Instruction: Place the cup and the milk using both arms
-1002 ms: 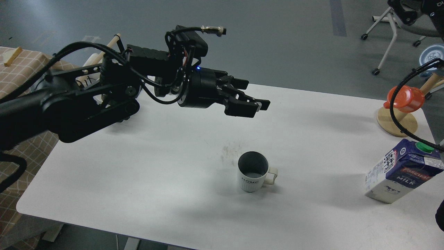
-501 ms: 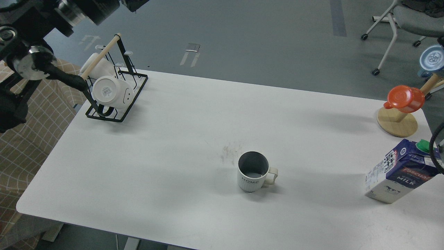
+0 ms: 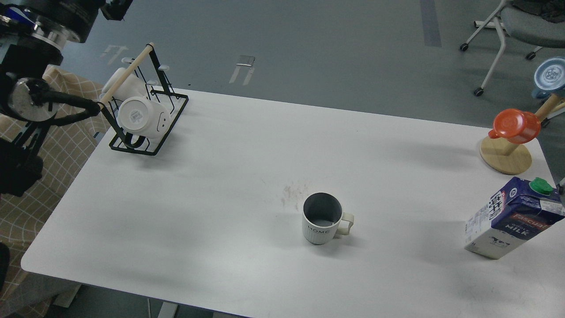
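HOME mug (image 3: 322, 219) upright near centre of white surface (image 3: 198, 185), handle to right. Milk carton (image 3: 512, 217) upright at right edge, well apart. Neither end effector in view; L arm (image 3: 26, 57) parts top-left only

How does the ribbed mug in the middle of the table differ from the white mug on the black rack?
The ribbed mug stands upright on the table, mouth up; the rack mug hangs tipped over on the black rack, its base facing the camera. The ribbed mug has grooved sides and "HOME" printed on it; the rack mug is smooth with a smiley face. The ribbed mug's inside is dark grey; the rack mug's inside is hidden. Both are whitish.
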{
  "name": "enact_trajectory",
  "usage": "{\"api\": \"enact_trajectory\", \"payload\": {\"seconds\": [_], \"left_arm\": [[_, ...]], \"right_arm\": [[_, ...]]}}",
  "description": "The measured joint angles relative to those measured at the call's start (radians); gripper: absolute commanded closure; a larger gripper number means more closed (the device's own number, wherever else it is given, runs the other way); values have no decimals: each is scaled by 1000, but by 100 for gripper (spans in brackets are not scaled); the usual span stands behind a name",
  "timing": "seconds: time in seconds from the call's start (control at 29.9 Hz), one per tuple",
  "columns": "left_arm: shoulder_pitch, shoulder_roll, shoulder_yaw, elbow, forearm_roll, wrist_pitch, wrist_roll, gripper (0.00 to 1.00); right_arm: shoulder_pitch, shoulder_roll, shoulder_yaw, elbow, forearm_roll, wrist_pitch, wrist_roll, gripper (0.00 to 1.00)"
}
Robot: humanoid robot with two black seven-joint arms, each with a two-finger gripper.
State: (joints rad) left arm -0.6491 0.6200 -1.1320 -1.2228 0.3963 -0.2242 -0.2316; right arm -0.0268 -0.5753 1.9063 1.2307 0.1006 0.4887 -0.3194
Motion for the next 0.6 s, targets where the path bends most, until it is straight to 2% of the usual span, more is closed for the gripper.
{"api": "enact_trajectory", "payload": {"seconds": [0.1,0.4,0.5,0.6], "left_arm": [[36,-32,5,8,9,-18,0,2],[54,-65,2,6,18,-30,-1,2],[44,-72,5,-1,18,-30,-2,2],[41,-73,6,-9,19,-30,-2,2]], "right_arm": [[-81,3,54,24,1,0,1,7],[-307,45,198,31,52,0,-6,0],[-381,87,200,70,126,0,-20,0],[-473,134,195,151,188,0,-59,0]]}}
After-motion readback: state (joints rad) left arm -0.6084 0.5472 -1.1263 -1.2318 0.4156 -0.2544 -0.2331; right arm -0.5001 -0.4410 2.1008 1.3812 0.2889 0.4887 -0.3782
